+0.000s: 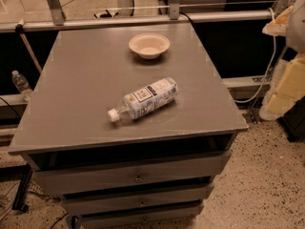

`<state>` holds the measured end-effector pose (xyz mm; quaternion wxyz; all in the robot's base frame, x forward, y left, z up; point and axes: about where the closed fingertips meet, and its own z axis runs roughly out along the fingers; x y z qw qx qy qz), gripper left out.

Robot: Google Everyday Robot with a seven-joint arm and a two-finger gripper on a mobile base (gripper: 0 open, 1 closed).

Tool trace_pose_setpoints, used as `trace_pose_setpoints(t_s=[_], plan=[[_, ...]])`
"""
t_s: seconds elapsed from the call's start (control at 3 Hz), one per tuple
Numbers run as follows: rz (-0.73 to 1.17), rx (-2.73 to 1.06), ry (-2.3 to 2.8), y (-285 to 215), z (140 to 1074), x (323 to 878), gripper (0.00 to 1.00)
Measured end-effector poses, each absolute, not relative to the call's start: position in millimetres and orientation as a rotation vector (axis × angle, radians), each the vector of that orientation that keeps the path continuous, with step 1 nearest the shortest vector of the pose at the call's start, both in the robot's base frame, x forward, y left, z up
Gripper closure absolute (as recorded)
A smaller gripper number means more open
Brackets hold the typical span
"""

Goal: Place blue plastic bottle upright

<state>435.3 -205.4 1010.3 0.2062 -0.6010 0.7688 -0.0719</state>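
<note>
The blue plastic bottle (145, 99) lies on its side on the grey cabinet top (86, 80), a little in front of the middle. It is clear plastic with a pale blue-and-white label bearing a dark square patch. Its white cap (113, 114) points to the front left. My gripper (279, 68) shows as pale cream parts at the right edge of the view. It is off to the right of the cabinet, well away from the bottle, and holds nothing that I can see.
A shallow cream bowl (149, 45) stands near the back edge of the top. A small clear bottle (21, 85) stands on a ledge beyond the cabinet's left side. A metal rail (143, 19) runs behind. Drawers (138, 175) sit below the front edge.
</note>
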Motion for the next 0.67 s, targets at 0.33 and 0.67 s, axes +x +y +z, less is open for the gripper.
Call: trace_pose_setpoints(t_s=[0.33,0.67], plan=[[-0.201,-1.674,2.142,-205,1010,435,0.0],[-0.192,-1.836,2.062,-188,1001,454,0.0]])
